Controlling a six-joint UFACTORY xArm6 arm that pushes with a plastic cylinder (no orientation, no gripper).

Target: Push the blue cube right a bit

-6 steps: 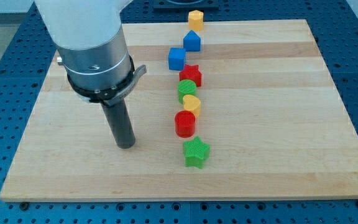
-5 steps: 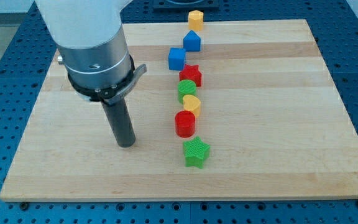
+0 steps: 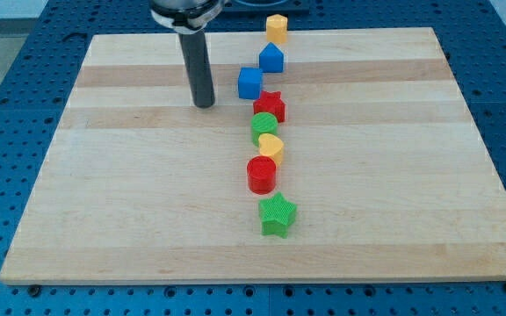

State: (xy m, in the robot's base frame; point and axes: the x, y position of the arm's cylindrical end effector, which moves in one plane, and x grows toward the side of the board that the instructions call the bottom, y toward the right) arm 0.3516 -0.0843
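The blue cube (image 3: 250, 83) sits on the wooden board (image 3: 104, 202) near the view's top centre. My tip (image 3: 204, 104) rests on the board to the cube's left and slightly lower, with a small gap between them. A blue house-shaped block (image 3: 271, 58) lies just up and right of the cube. A red star (image 3: 270, 106) lies just below and right of it.
A column of blocks runs down the board's middle: a yellow block (image 3: 277, 27) at the top edge, then a green cylinder (image 3: 264, 126), a yellow block (image 3: 271, 147), a red cylinder (image 3: 261, 175) and a green star (image 3: 278, 215).
My tip has moved from the board's left middle up and to the right, ending close to the left of the blue cube. No block has moved.
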